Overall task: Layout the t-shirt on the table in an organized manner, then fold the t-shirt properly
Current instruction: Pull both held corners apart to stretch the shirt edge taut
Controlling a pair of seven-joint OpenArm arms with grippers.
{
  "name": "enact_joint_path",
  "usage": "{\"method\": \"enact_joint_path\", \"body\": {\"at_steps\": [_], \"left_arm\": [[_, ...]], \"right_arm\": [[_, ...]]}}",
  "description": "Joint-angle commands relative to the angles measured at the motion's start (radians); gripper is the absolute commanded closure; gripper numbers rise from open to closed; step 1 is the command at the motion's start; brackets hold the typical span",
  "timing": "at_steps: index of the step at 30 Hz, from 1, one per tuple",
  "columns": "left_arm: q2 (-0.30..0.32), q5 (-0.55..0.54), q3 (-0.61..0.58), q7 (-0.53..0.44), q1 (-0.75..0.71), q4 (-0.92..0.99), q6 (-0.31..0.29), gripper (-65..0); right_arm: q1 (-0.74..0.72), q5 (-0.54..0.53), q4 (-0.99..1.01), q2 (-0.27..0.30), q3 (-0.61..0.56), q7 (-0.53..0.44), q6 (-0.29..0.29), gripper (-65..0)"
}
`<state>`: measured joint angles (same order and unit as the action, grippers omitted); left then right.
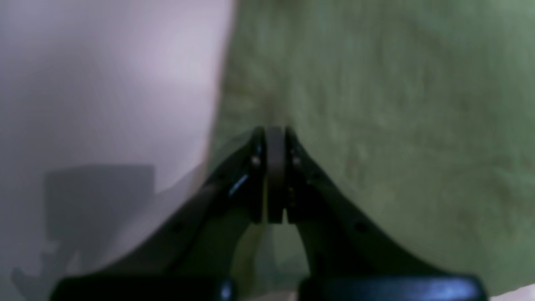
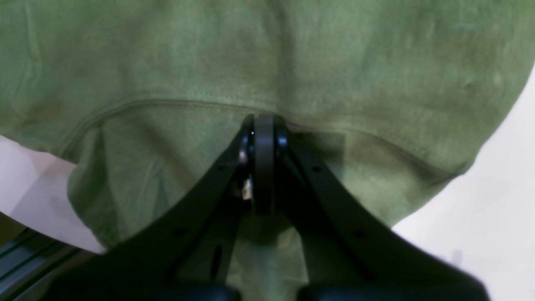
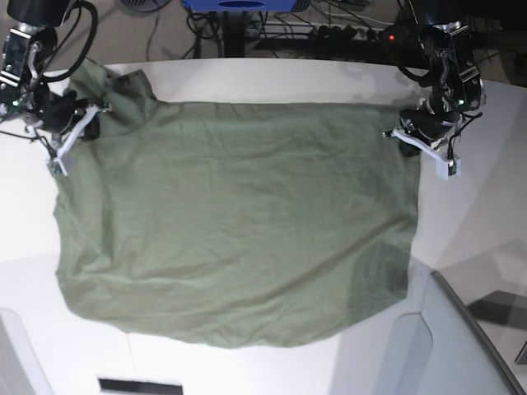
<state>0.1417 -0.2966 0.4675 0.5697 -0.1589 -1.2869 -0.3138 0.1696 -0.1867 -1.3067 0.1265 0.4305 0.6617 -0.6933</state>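
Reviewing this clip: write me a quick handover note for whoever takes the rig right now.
Left gripper: shut on the t-shirt, at the corner on the base view's right.
Right gripper: shut on the t-shirt at a stitched seam, on the base view's left.
T-shirt lies spread mostly flat on the table, with some wrinkles and a bunched sleeve near the right gripper.
Done: rough layout.
Left: smooth the bunched part, then all the folding.

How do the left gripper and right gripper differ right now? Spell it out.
The left gripper bites the t-shirt near its plain side edge, by bare table; the right gripper pinches at a stitched seam with fabric on both sides. Both are shut on the cloth.
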Motion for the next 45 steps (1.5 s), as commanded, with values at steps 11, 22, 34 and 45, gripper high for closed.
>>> {"method": "enact_joint_path", "body": {"at_steps": [11, 22, 34, 45], "left_arm": [[0.019, -0.022, 0.015, -0.02, 0.009, -0.115, -0.005, 0.0], [0.016, -0.025, 0.099, -0.02, -0.124, -0.268, -0.04, -8.2], [0.003, -0.266, 0.231, -0.02, -0.187, -0.072, -0.196, -34.9], [-0.006, -0.306, 0.244, -0.02, -0.233, -0.04, -0.198, -34.9]], "right_arm": [[0.1, -0.012, -0.276, 0.002, 0.004, 0.002, 0.079, -0.2], [0.04, -0.014, -0.31, -0.058, 0.318, 0.046, -0.005, -34.8], [-0.078, -0.012, 0.135, 0.005, 0.54, 0.074, -0.005, -42.8], [-0.02, -0.012, -0.012, -0.069, 0.419, 0.094, -0.005, -42.6]]}}
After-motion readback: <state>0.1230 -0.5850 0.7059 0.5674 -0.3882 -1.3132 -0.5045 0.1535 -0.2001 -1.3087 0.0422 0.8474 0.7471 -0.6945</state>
